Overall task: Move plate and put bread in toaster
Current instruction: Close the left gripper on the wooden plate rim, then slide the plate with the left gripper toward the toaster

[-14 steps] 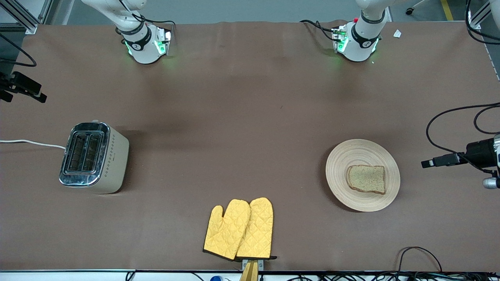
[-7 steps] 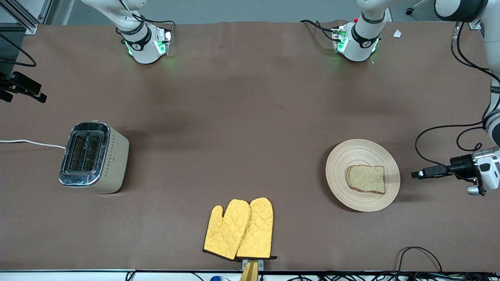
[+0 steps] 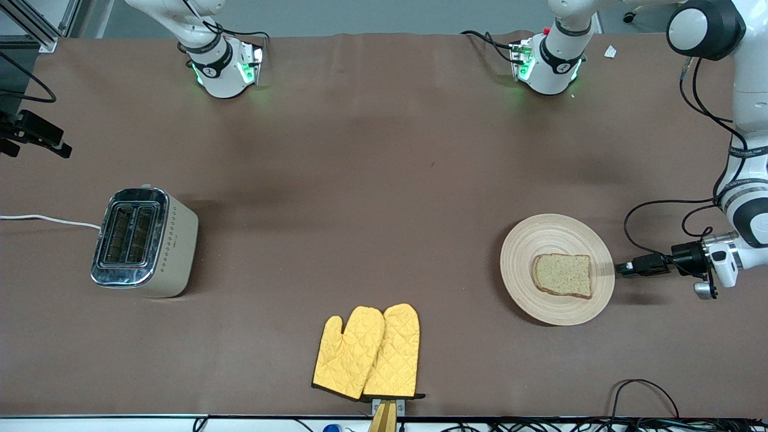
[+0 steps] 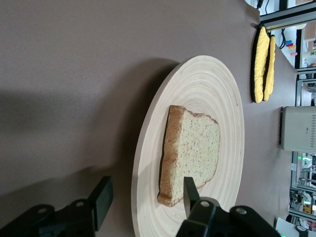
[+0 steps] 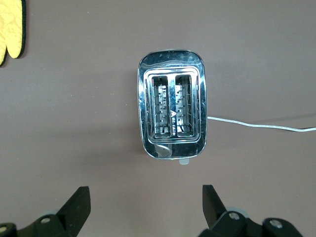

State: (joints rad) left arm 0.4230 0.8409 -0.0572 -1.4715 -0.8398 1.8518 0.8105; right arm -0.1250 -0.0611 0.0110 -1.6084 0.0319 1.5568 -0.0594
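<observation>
The pale wooden plate (image 3: pixel 528 252) lies toward the left arm's end of the table, with the bread slice (image 3: pixel 563 275) on it. My left gripper (image 3: pixel 619 270) is open and low at the plate's rim. In the left wrist view, the left gripper (image 4: pixel 147 186) straddles the plate's rim (image 4: pixel 143 148): one finger is over the plate by the bread (image 4: pixel 192 145), the other over the table outside the rim. The toaster (image 3: pixel 144 242) stands toward the right arm's end, both slots empty. My right gripper (image 5: pixel 145 207) is open, high up beside the toaster (image 5: pixel 173 111), and shows at the left edge of the front view.
Two yellow oven mitts (image 3: pixel 369 353) lie near the table's front edge, midway along it. The toaster's white cord (image 3: pixel 48 219) runs off the right arm's end of the table. The black thing at that end is my right gripper. Loose black cables (image 3: pixel 642 207) hang by the left wrist.
My left gripper has come down to the plate's rim. The plate, bread and toaster have not moved.
</observation>
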